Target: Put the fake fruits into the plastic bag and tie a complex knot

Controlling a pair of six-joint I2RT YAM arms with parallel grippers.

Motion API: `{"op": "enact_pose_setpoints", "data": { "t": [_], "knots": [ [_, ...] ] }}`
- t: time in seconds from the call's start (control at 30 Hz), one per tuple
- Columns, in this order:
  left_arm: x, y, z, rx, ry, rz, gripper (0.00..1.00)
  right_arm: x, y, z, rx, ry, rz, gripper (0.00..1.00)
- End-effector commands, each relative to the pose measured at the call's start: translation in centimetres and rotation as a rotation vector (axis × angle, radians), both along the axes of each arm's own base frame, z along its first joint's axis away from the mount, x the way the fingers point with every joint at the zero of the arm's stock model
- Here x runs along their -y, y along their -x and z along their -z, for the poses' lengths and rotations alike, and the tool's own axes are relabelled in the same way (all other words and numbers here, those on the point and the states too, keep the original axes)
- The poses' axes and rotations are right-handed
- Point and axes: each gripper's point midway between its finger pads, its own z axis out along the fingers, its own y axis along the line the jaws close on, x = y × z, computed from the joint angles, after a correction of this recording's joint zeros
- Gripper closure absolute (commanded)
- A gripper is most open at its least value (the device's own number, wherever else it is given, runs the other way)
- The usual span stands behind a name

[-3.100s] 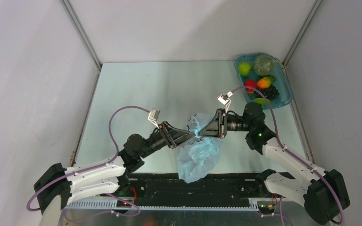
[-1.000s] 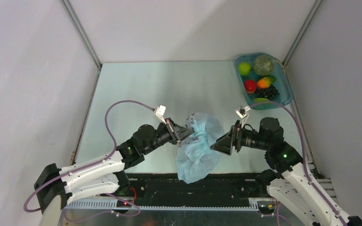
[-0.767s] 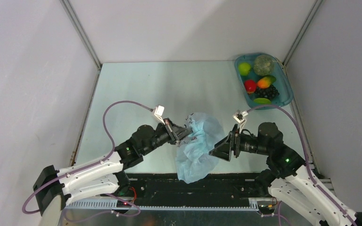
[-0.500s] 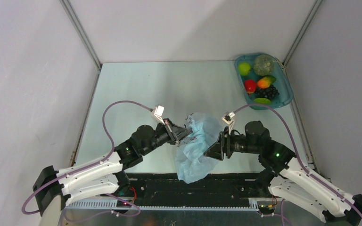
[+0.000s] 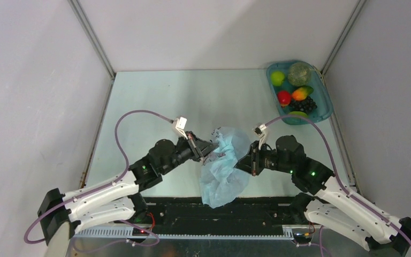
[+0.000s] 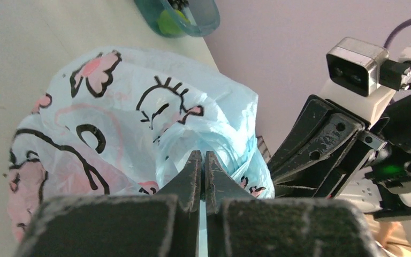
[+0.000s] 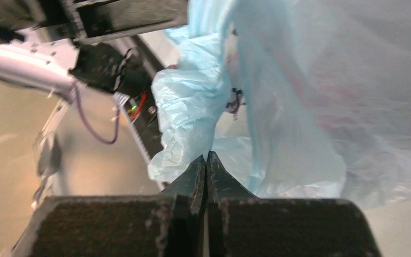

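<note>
The light-blue plastic bag (image 5: pixel 223 168), printed with pink-and-black cartoon marks, hangs crumpled between both arms near the table's front edge. My left gripper (image 5: pixel 212 153) is shut on the bag's upper left film (image 6: pixel 214 136), with a sliver of blue between its fingers. My right gripper (image 5: pixel 239 164) is shut at the bag's right side, its tips pinched into a fold (image 7: pixel 192 123). The fake fruits lie in the teal tray (image 5: pixel 325 101) at the far right: lime green (image 5: pixel 278 78), red (image 5: pixel 284 98), orange-yellow (image 5: pixel 300 94), dark grapes (image 5: pixel 306 105). No knot is in view.
A grey-green round fruit (image 5: pixel 299 73) also sits in the tray, whose end (image 6: pixel 203 13) shows in the left wrist view. Grey walls close in the table on three sides. The black base rail (image 5: pixel 219 211) runs under the bag's lower end.
My right gripper moved left up to the bag and went from open to shut on its film. The left gripper went from open to shut on the bag, shifting a little.
</note>
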Motion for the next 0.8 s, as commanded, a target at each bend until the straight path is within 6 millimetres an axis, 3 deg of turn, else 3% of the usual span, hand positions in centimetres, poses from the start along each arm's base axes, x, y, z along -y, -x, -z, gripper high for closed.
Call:
{"op": "enact_pose_setpoints", "data": {
  "t": [0.0,0.1,0.2,0.27,0.33,0.43,0.53,0.57,0.63,0.7,0.77],
  "knots": [
    [-2.3,-2.8,-3.6,0.154,-0.08,-0.144,1.0,2.1,-4.1,-3.1,0.183,0.055,0.207,1.0],
    [-4.8,-5.3,-5.4,0.227,-0.177,-0.284,1.0,5.6,-7.8,-3.7,0.298,0.197,0.431,1.0],
    [-6.3,-7.0,-6.3,0.257,-0.247,-0.36,1.0,8.7,-10.4,-6.4,0.399,0.282,0.633,1.0],
    [-6.9,-7.7,-6.9,0.283,-0.268,-0.392,1.0,9.6,-11.4,-7.1,0.449,0.331,0.694,1.0],
    [-7.5,-8.5,-6.3,0.278,-0.297,-0.428,1.0,10.2,-12.4,-6.6,0.467,0.395,0.741,1.0],
    [-8.8,-9.8,-3.0,0.23,-0.365,-0.498,1.0,11.0,-14.3,-3.2,0.424,0.519,0.806,1.0],
    [-11.3,-11.1,1.3,0.168,-0.471,-0.623,1.0,12.8,-15.5,3.4,0.271,0.604,0.879,1.0],
    [-12.2,-11.0,3.3,0.14,-0.514,-0.647,1.0,14.3,-15.8,5.5,0.22,0.637,0.919,1.0],
    [-14.6,-11.2,5.9,0.098,-0.595,-0.738,1.0,15.6,-15.9,8.1,0.16,0.662,0.959,1.0],
    [-15.6,-10.9,7.2,0.077,-0.629,-0.759,1.0,16.1,-15.9,8.9,0.15,0.683,0.975,1.0],
    [-15.8,-10.7,7.1,0.08,-0.62,-0.757,1.0,16.1,-16.1,8.7,0.174,0.689,0.97,1.0]
  ]
}}
